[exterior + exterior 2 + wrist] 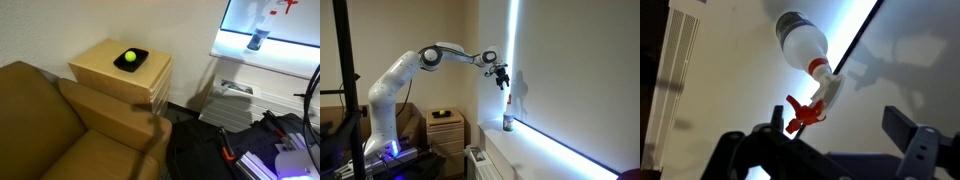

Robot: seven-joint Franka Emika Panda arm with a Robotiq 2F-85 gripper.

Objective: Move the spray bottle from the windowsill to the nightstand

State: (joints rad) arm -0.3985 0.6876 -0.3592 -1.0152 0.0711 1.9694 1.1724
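Red-triggered spray bottle [507, 122] stands on the windowsill [285, 60] below the tool [501, 77], spread wide, holding nothing.

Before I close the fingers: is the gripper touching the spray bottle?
Apart. In an exterior view the gripper hangs above the spray bottle, with bare wall showing between them.

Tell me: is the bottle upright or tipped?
Upright: in an exterior view the bottle stands on the windowsill, red head on top.
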